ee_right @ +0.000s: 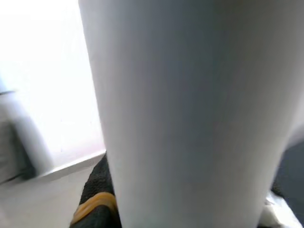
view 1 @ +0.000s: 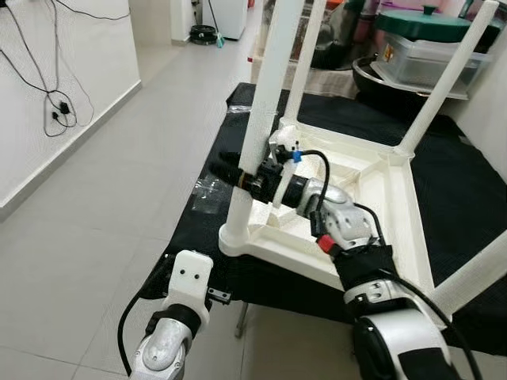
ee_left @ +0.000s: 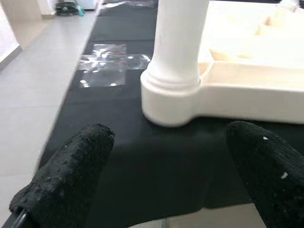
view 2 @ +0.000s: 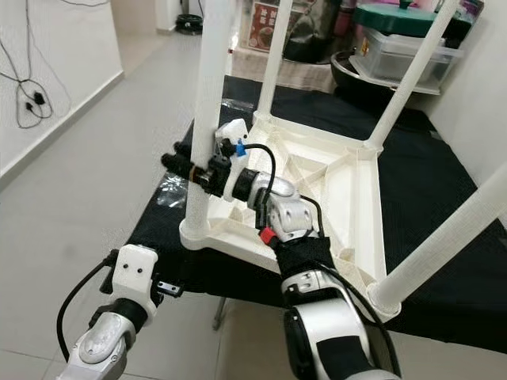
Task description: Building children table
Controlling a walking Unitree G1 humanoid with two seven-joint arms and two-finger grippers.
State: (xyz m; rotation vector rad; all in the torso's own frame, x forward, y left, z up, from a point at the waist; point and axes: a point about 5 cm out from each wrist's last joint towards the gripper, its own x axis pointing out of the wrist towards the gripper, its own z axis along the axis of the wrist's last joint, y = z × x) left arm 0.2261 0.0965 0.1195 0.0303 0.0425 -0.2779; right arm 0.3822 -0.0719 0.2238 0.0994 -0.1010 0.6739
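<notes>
Left eye view shows our right end effector (view 1: 230, 172) clamped around the near-left leg (view 1: 255, 134) of the upturned white children's table (view 1: 372, 198), which lies top-down on the black-covered tabletop (view 1: 463, 190). All four legs stand in their corner sockets. Our left end effector (view 1: 192, 275) hangs low before the tabletop's near edge, off the table. Clear tape is stuck to the black cover beside the gripped leg.

Right eye view gives the same scene; a red label with pale writing sits on the clutter (view 2: 267, 25) behind, too small for us to read.

Left wrist view looks between our two spread black fingers (ee_left: 71, 175), holding nothing, at the leg's base seated in its corner socket (ee_left: 171, 97).

Right wrist view is close on the white leg, fingers closed on it.

We judge the risk to be this: a sideways pull on the leg could tilt it in the socket or slide the whole table toward the edge, since nothing braces the frame.
</notes>
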